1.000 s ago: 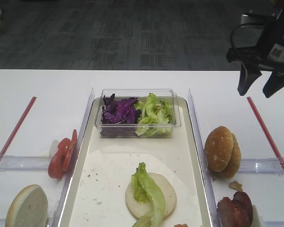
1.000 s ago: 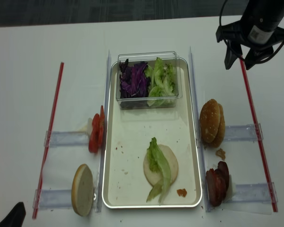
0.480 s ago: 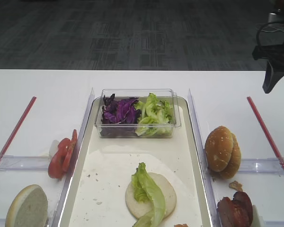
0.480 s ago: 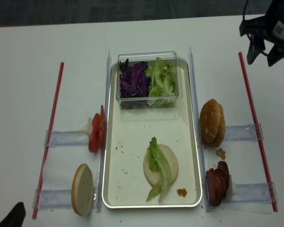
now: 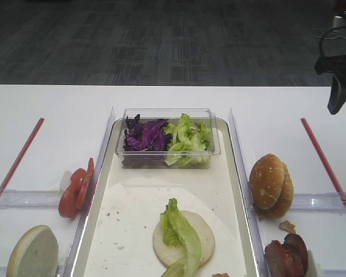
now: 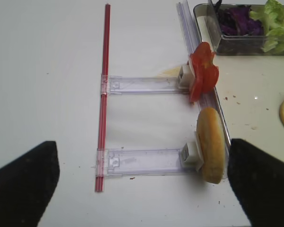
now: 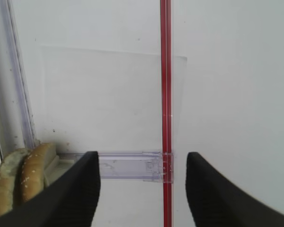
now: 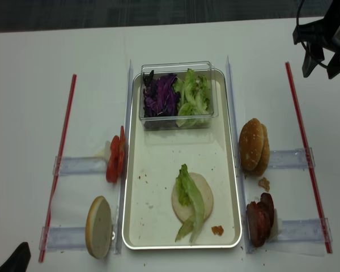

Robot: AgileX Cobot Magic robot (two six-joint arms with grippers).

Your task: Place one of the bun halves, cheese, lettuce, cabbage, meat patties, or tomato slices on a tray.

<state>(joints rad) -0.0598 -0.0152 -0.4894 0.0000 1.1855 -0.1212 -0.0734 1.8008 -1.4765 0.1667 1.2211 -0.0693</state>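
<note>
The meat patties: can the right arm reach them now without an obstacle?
Probably yes. The right gripper is open and empty, and the meat patties lie uncovered on its side, outside the tray.

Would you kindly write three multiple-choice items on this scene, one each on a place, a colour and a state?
1. Where does the long lettuce leaf lie?
A. on a bun half in the tray
B. on the patties
C. left of the tray

2. What colour is the cabbage?
A. orange
B. purple
C. white

3. How is the right end effector?
A. shut on a bun
B. holding lettuce
C. open, empty

Key: 1 A, the leaf drapes over the flat half in the tray; 2 B, dark purple shreds fill the tub's left side; 3 C, the wrist view shows spread fingers with nothing between.
</note>
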